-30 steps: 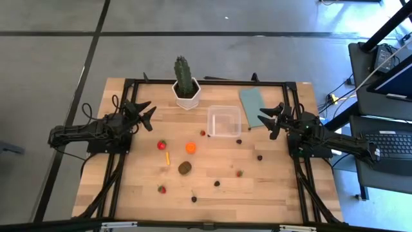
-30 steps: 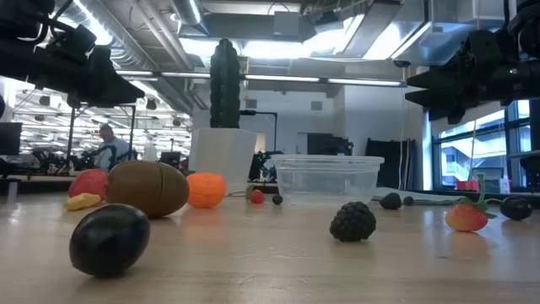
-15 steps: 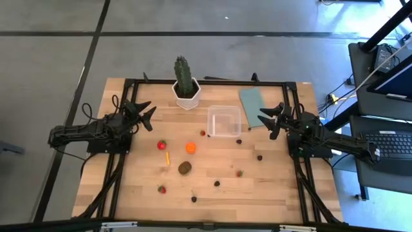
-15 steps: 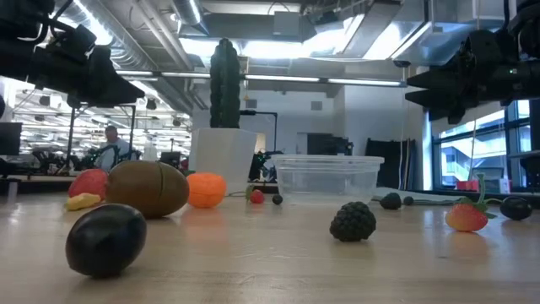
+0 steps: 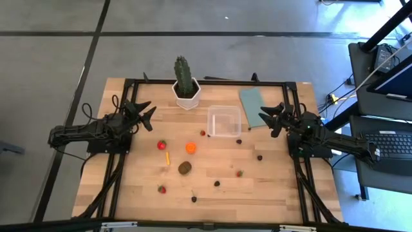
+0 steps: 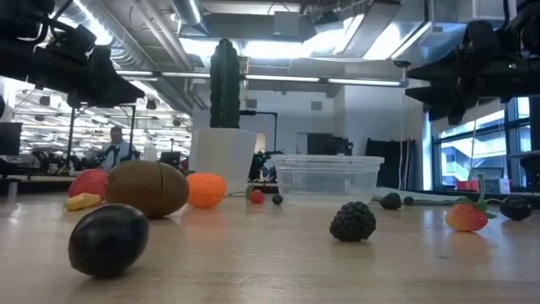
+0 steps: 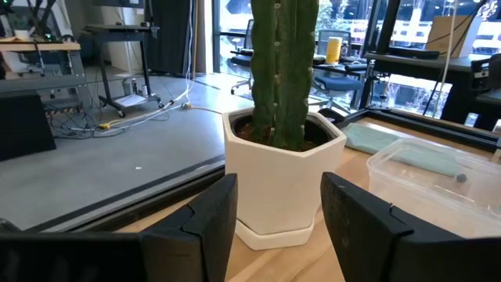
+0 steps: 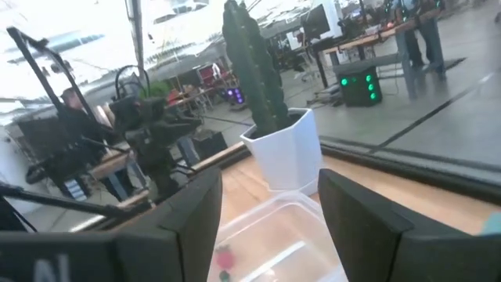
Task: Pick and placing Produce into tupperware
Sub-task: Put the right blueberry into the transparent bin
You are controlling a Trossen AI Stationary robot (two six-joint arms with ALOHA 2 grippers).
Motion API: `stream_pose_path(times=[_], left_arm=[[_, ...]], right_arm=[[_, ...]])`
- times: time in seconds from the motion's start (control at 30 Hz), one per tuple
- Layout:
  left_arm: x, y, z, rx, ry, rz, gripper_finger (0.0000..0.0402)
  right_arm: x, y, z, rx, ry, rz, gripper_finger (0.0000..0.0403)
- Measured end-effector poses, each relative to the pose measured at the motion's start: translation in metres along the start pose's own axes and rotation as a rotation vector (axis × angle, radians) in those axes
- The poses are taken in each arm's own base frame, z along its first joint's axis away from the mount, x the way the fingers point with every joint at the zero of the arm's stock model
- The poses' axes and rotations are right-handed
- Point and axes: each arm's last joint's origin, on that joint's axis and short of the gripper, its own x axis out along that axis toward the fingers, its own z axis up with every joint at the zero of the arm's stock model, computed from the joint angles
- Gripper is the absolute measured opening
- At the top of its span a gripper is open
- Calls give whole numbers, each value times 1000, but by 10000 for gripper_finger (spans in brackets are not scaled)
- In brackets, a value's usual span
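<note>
High view: one clear square tupperware [image 5: 224,121] with rounded corners stands far-centre on the table [image 5: 129,193], empty. Loose produce lies nearer: four red strawberries [image 5: 161,145], one orange ball [image 5: 190,147], one brown oval [image 5: 185,167], one thin yellow stick [image 5: 167,158] and several dark berries [image 5: 259,156]. One cactus [image 5: 185,82] in a white pot stands left of the container; one blue-grey lid [image 5: 252,106] lies to its right. The left gripper [image 5: 147,116] hovers at the left edge, the right gripper [image 5: 272,116] just right of the lid, both with fingers parted, holding nothing.

Low view: the container [image 6: 327,176] is transparent, with a rim. Three strawberries, the ball and the oval show, with six dark pieces.

Left wrist view: fingers [image 7: 210,215] spread, empty, facing the pot.

Right wrist view: fingers [image 8: 192,211] spread, facing the container.
</note>
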Motion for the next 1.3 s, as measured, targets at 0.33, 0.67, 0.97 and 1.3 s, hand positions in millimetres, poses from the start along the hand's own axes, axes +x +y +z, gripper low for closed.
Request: stream_pose_path(times=[0.33,0.67,0.97,1.3], left_arm=[[0,0,0,0,0,0,176],[0,0,0,0,0,0,176],[0,0,0,0,0,0,176],[0,0,0,0,0,0,176]], right_arm=[[0,-2,-4,27,50,-30,215],[11,12,27,-68,412,-189,215],[62,25,55,255,656,-500,215],[88,18,26,470,937,-719,215]])
